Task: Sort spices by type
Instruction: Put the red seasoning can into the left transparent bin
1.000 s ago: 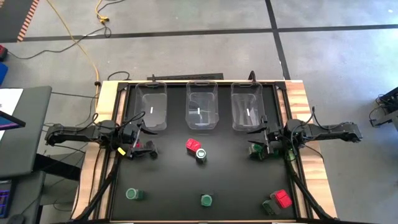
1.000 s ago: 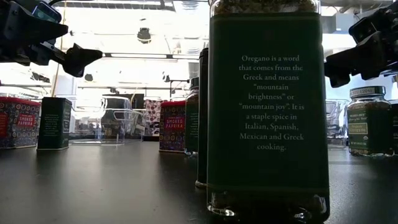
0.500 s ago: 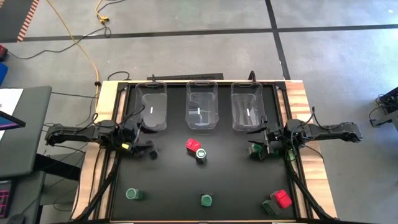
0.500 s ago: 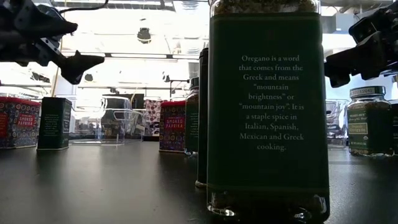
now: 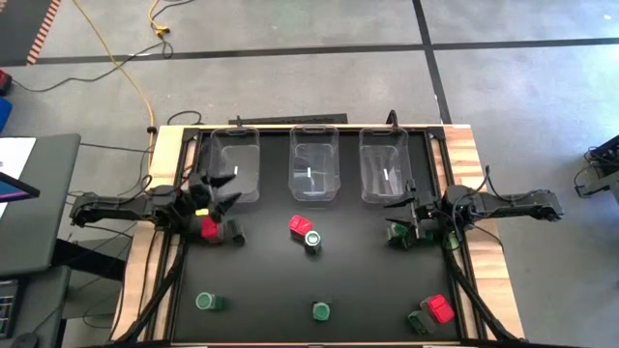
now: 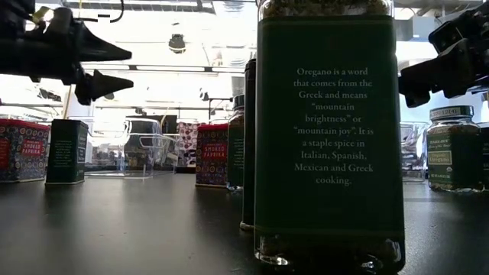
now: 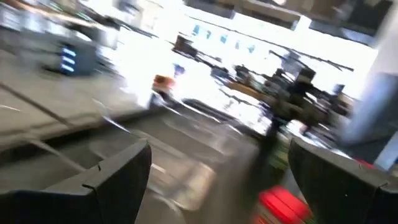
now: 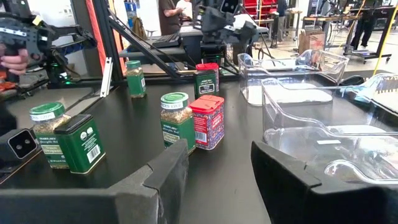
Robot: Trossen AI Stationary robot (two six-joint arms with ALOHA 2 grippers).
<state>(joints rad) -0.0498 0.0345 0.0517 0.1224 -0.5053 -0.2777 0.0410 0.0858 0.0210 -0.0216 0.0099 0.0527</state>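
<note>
Right now my left pincer (image 5: 215,195) hangs spread and empty above the counter (image 5: 261,290), its fingers pointing toward the three clear bins (image 5: 313,174) at the far edge. The nearest spices sit just under and slightly to the near side of it: a red-topped tin (image 5: 208,227) with a dark tin (image 5: 235,232) touching its side. Both stand upright, so their long axes run straight up, and I judge a further rise away from the red one the likely next move. My right pincer (image 5: 411,220) waits half spread over its own side, holding nothing, with a dark green container (image 5: 398,234) just below it, so the left arm is clearly nearer the red tin.

Counting from above: three red-topped tins, one by my left pincer, one mid-counter (image 5: 300,225), one at the near right corner (image 5: 440,308). Round green-lidded jars number at least three, beside the middle red tin (image 5: 312,239) and two along the near edge (image 5: 206,302) (image 5: 321,310). The dark ones I cannot count surely, perhaps three. All three bins look empty.
</note>
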